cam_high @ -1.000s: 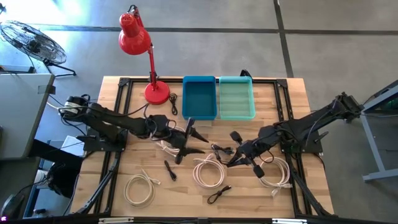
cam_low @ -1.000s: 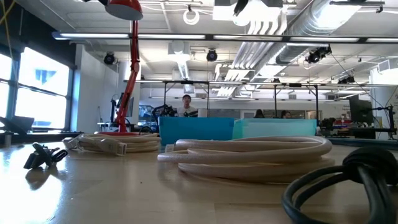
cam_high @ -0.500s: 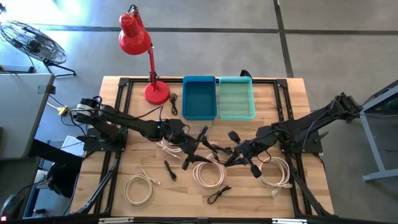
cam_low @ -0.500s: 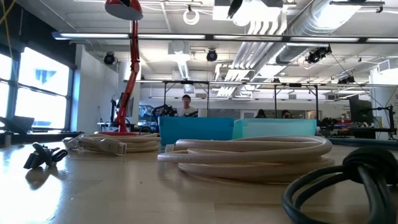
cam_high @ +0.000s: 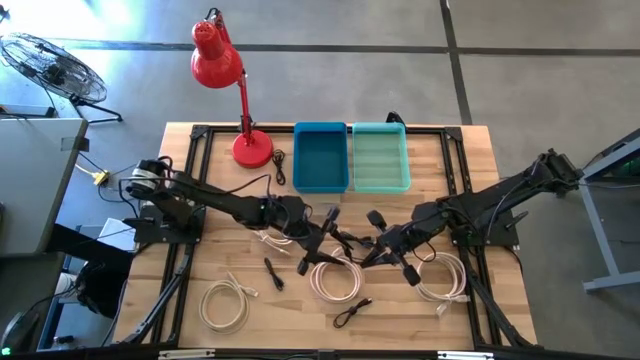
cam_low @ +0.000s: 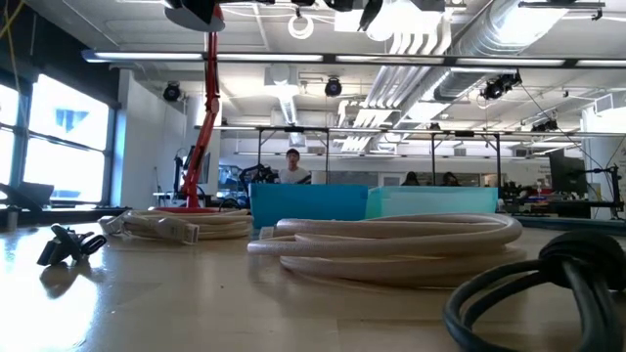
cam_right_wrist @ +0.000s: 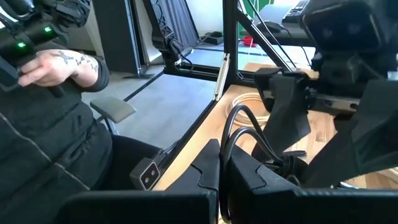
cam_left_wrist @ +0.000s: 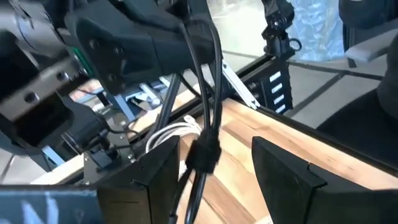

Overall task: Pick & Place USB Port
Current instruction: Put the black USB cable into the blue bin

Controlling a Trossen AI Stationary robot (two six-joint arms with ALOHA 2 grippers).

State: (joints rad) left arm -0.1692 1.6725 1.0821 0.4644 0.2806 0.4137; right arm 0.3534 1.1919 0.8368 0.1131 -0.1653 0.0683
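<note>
**benchrat:** Left hand slid in toward the middle of the counter over the last second. Fingers spread, with the black USB cable running between them in its wrist view.

**coilfan:** Right hand is clenched on that same cable. It's bunched between both hands, so I can't call a long axis. The blue bin and teal bin have nothing in them.

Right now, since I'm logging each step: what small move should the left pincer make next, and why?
Probably close the left pincer: the black cable runs between its open fingers, while the right pincer looks shut on that cable.
</note>
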